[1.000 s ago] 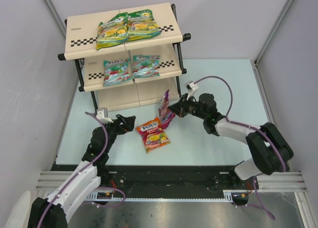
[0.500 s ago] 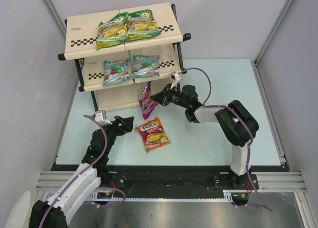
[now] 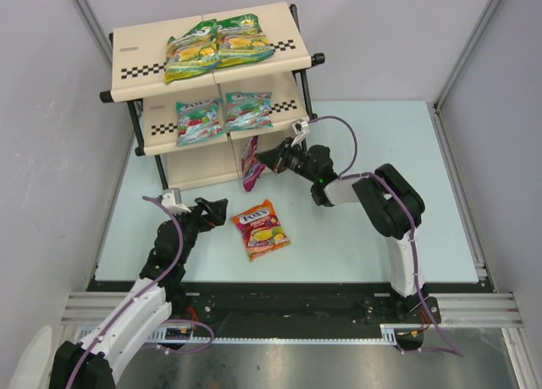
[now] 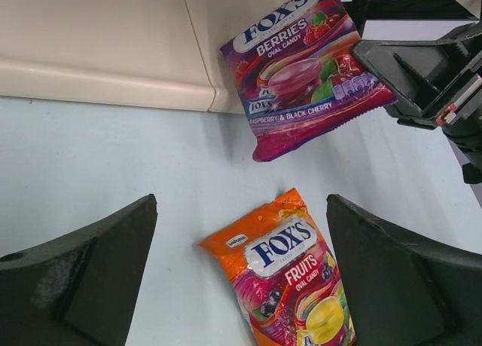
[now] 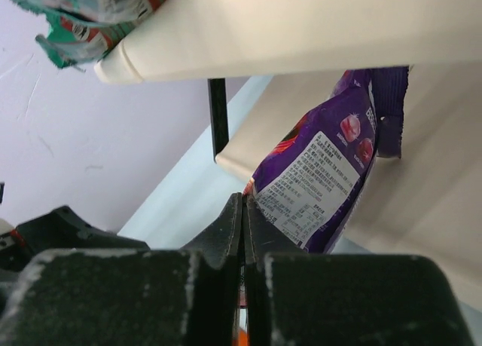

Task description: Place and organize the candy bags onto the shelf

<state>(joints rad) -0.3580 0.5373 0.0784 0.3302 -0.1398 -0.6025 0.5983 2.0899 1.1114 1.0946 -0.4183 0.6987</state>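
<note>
Roughly 4 of 6 done, I'd say. Purple-pink bag [image 3: 249,162] hangs tilted at the bottom tier's front edge, under the mid tier, not yet laid flat. It's pinched by one side in the right gripper [image 3: 264,159], jaws closed tight on it. Red-orange bag [image 3: 262,229] lies flat on the counter [image 3: 381,152], near the shelf [image 3: 135,54] but apart from it. 2 green-yellow bags [image 3: 218,48] sit side by side on the top tier, 2 teal bags [image 3: 223,116] on mid. Left gripper [image 3: 217,204] is spread wide, empty, just beside the red-orange one w/o touching. Left to do: purple down, then red-orange.
</note>
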